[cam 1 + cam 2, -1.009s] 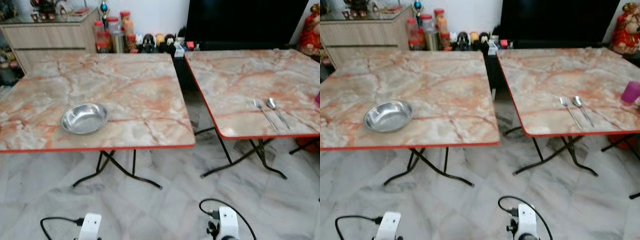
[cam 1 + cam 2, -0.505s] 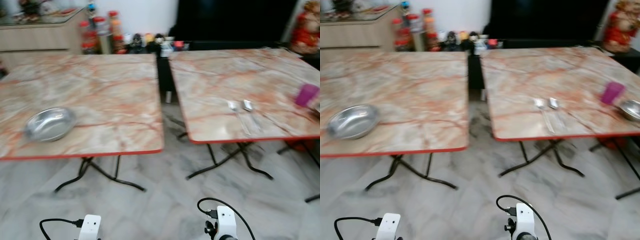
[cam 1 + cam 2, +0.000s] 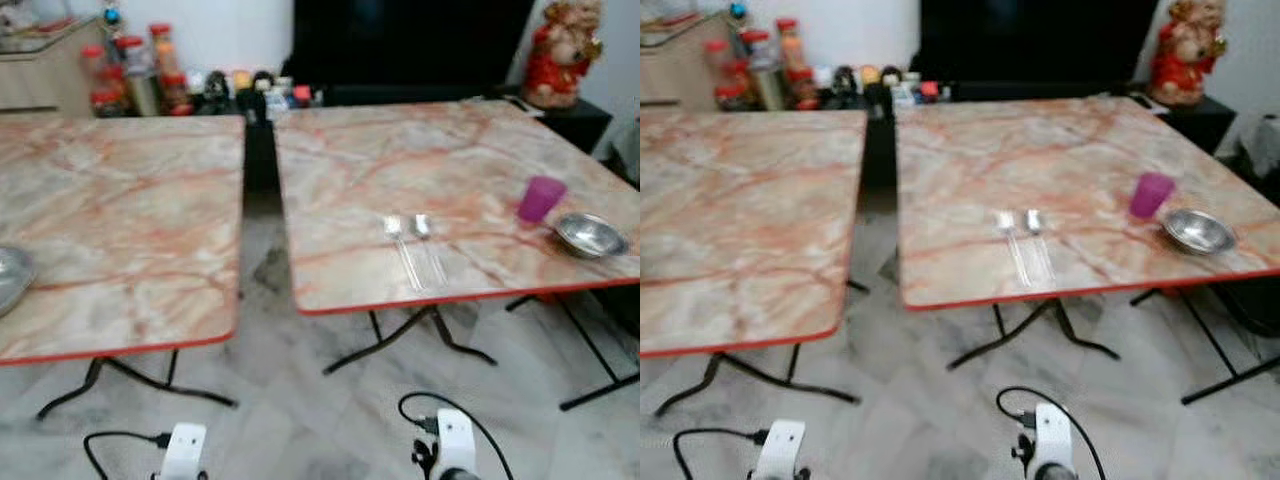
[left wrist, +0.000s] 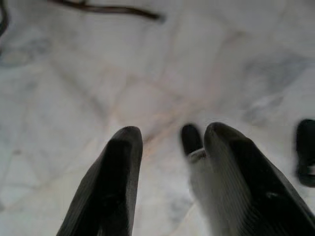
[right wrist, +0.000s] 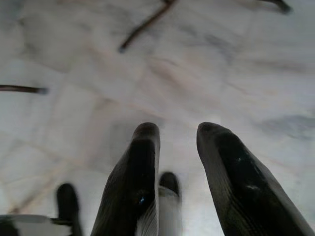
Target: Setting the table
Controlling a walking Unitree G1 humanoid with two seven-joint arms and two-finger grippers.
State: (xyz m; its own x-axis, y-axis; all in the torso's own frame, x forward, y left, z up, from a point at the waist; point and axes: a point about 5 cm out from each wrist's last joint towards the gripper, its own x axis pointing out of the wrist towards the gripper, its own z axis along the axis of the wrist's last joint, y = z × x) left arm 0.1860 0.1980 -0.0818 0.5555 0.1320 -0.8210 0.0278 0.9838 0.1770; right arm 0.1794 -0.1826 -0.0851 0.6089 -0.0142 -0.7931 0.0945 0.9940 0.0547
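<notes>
Marble-topped, two benches stand side by side, and the setting looks barely begun: left bench carries one steel dish near its front edge, while the right bench holds one fork, one spoon, one purple cup and one steel bowl, loosely spread. Both hands hang over the floor, left hand and right hand each parted and empty, so gathering everything into one place setting is, I judge, all still to do.
</notes>
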